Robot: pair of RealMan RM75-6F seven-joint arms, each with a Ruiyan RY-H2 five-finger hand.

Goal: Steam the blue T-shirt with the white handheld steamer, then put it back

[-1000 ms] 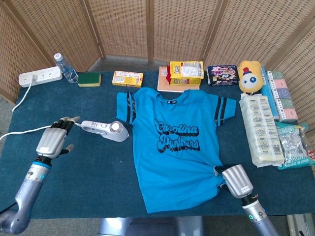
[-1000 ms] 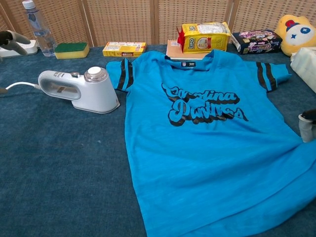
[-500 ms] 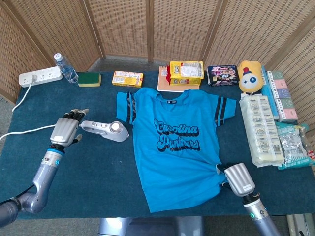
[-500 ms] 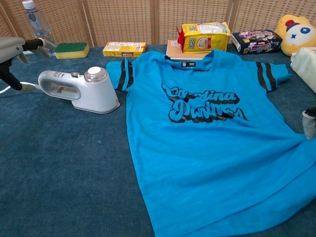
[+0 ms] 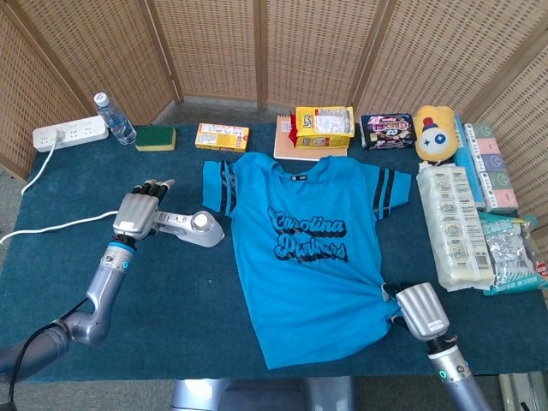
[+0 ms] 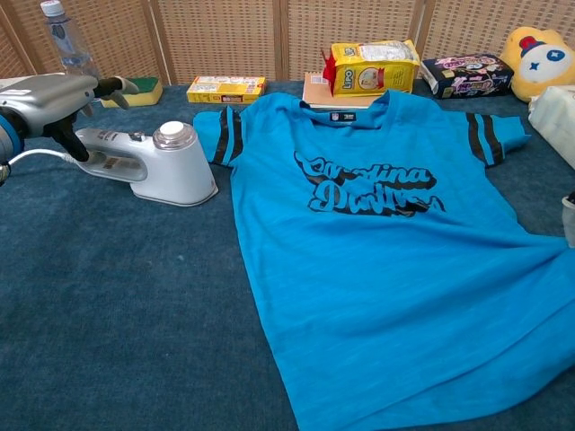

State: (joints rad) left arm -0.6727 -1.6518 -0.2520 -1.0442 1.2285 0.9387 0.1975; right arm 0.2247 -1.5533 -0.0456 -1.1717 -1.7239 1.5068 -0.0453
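Partly, left hand (image 5: 139,213) hides steamer (image 5: 190,228) handle

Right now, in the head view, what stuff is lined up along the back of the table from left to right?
White power strip → water bottle → green sponge → yellow box → yellow snack bag → dark snack packet → yellow plush toy.

Left hand (image 5: 139,211) is covering the steamer (image 6: 148,162) handle's rear end — grip itself isn't showing. Right hand (image 5: 418,310) is getting cut off at the chest view's right edge — its fingers are gripping the T-shirt's right edge.
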